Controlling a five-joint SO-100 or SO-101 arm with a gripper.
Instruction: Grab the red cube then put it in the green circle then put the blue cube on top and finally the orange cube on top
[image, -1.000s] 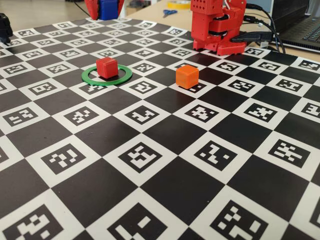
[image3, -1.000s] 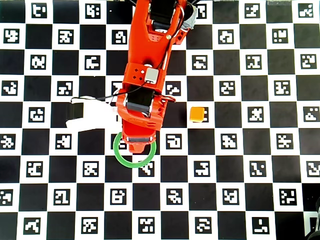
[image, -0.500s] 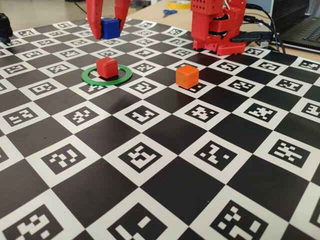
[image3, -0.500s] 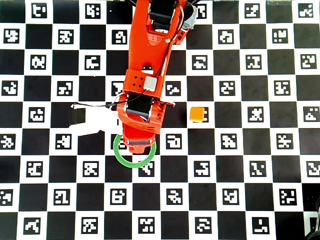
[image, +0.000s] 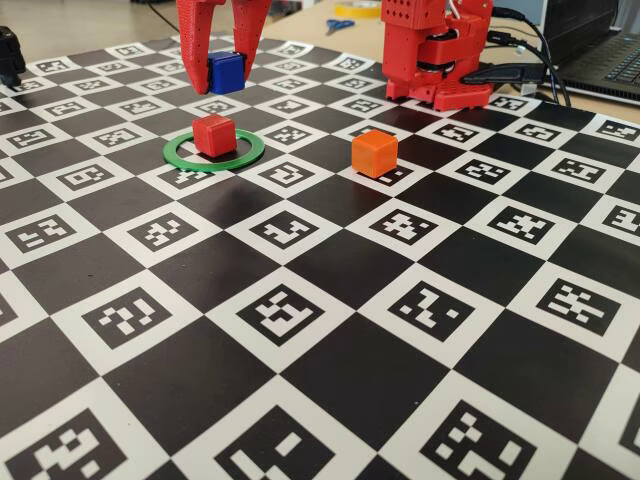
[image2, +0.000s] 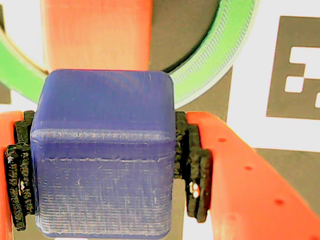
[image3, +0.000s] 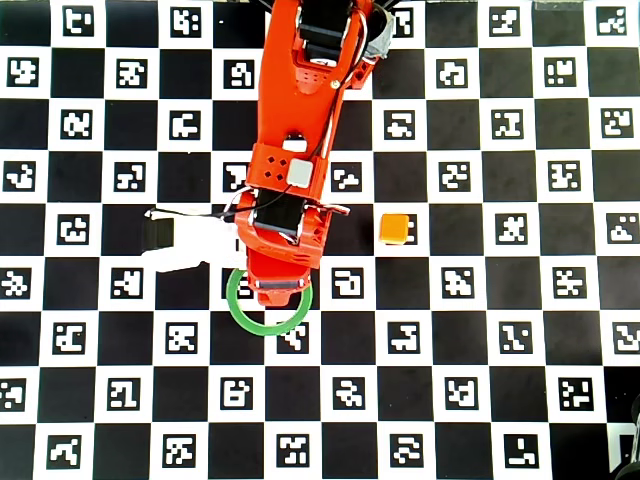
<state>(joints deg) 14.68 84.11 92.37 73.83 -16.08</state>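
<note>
Red cube (image: 214, 134) inside the ring (image: 248, 152) on the board (image: 330, 330), blue cube (image: 226, 72) held between the gripper (image: 222, 76) fingers above and behind it, orange cube (image: 374, 153) to the right, arm base (image: 437, 52) far right.

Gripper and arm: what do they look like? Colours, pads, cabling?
The gripper has red printed plastic fingers dotted with small holes, lined with black ridged pads. The arm is red-orange with a pale grey square module on top and thin black cables alongside.
</note>
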